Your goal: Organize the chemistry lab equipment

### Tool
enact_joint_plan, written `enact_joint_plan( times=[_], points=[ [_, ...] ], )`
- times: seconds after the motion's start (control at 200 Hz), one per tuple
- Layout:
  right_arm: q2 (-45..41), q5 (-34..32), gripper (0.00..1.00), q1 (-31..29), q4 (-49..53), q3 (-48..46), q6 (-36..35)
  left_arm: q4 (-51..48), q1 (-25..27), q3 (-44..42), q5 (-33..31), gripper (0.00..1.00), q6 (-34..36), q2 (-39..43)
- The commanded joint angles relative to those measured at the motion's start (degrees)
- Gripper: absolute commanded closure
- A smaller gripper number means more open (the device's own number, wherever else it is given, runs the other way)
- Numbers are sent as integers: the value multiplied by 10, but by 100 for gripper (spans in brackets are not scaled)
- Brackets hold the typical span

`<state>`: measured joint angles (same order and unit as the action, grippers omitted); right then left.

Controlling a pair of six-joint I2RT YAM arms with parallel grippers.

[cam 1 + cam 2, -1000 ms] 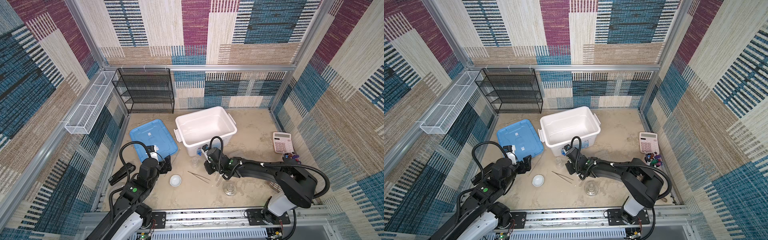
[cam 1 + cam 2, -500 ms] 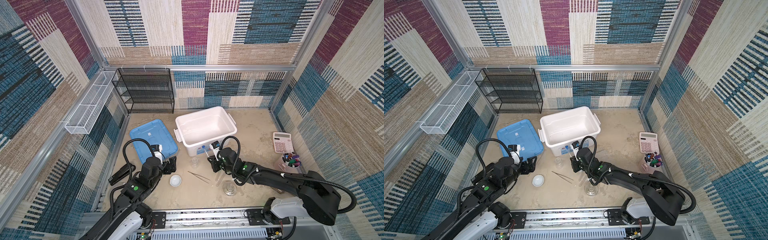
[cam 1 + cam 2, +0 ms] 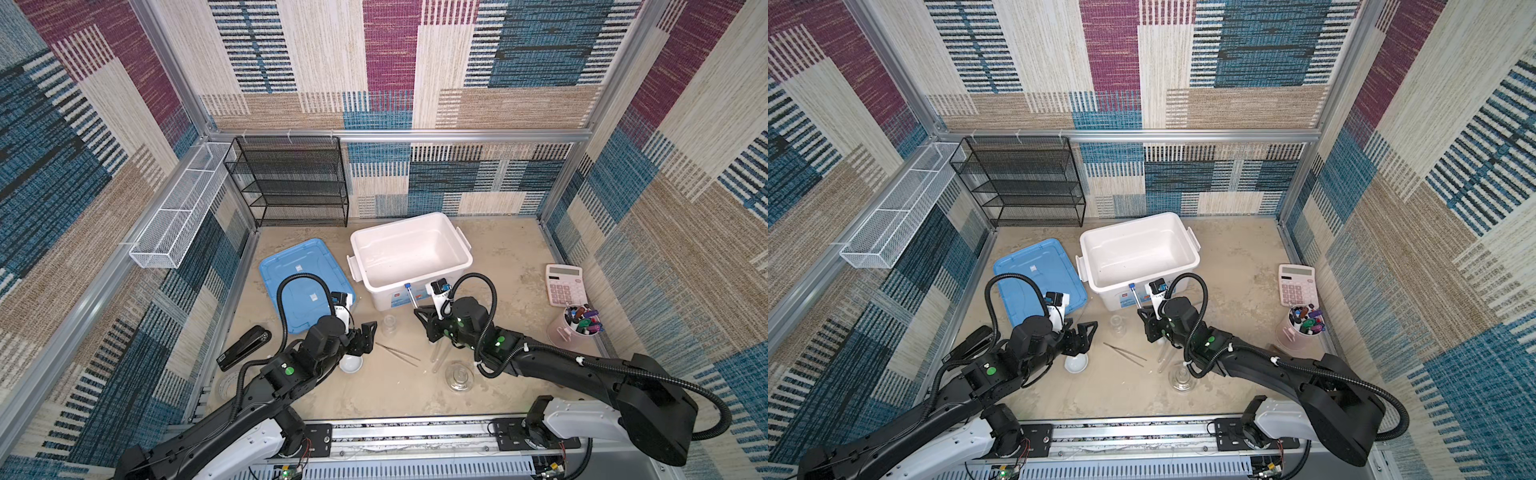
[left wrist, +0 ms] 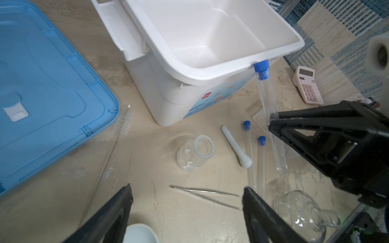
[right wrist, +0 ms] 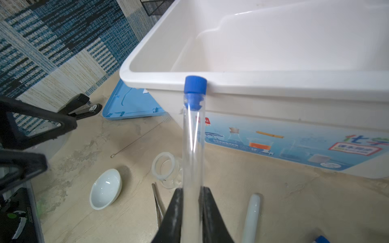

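The left gripper [image 4: 187, 189] stood with its fingers spread wide and empty over the small white bowl [image 3: 351, 365], near the metal tweezers [image 4: 205, 194]. The right gripper [image 5: 192, 190] clamped a clear tube [image 5: 193, 136] partway along; the tube's long axis ran away from the fingers, blue cap against the white bin [image 5: 273, 81] rim. The left wrist view showed two more tubes [image 4: 261, 168] lying flat beside the pestle [image 4: 235, 145], caps toward the bin; the right wrist view cut them off
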<state>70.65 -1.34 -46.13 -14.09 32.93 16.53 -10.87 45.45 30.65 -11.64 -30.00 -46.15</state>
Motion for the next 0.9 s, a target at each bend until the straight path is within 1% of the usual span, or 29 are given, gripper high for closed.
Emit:
enact_joint_plan(
  times=[0.0,0.24,0.401,0.551,0.631,0.756,0.896],
  points=[
    [-15,1,86,5,-47,-8,16,66,23,9,-1,16,-15,-30],
    [-46,11,85,10,-66,-32,23,131,69,26,4,17,-19,-103],
    [-61,16,84,11,-93,-54,36,209,88,21,41,20,-43,-154],
    [-68,29,84,13,-125,-72,51,243,110,37,47,22,-41,-200],
    [-63,33,84,13,-129,-70,54,266,113,43,57,22,-41,-220],
    [-58,34,84,14,-144,-69,62,326,113,29,64,22,-53,-239],
    [-55,42,84,17,-160,-71,72,330,113,33,52,24,-57,-252]
  ],
)
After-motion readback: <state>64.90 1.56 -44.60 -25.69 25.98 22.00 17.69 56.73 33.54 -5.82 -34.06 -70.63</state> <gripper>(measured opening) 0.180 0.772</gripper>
